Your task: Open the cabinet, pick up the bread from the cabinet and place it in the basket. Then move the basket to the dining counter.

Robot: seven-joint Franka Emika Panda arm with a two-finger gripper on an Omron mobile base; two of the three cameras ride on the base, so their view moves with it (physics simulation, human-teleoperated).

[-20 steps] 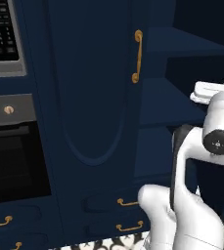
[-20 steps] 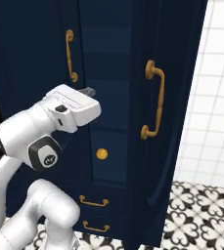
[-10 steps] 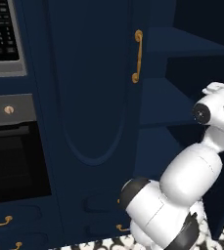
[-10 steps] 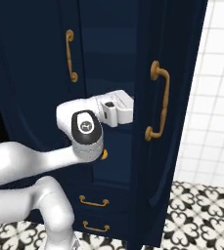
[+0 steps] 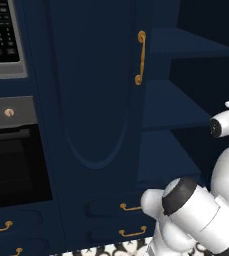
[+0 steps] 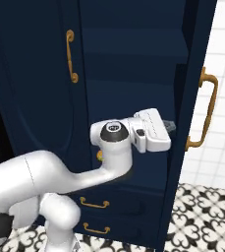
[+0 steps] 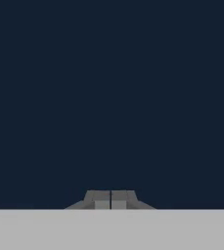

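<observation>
Tall navy-blue cabinet [image 6: 133,59] with arched-panel doors: right door [image 6: 192,123] swung open, left door [image 5: 93,100] closed, curved brass handles on both. Navy shelves [image 5: 176,105] exposed inside. Gripper [image 6: 170,126] with tips pressed together, holding nothing, positioned at the inner face of the open door. Small orange-gold item [image 6: 99,156] partly hidden behind the arm; identity unclear.

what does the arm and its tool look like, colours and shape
Glossy white arm of rounded tube segments with dark grey joints; one joint has a round dark cap with a pale ring marking. The tool has a boxy white body and two small dark grey fingertips. No cables visible.
</observation>
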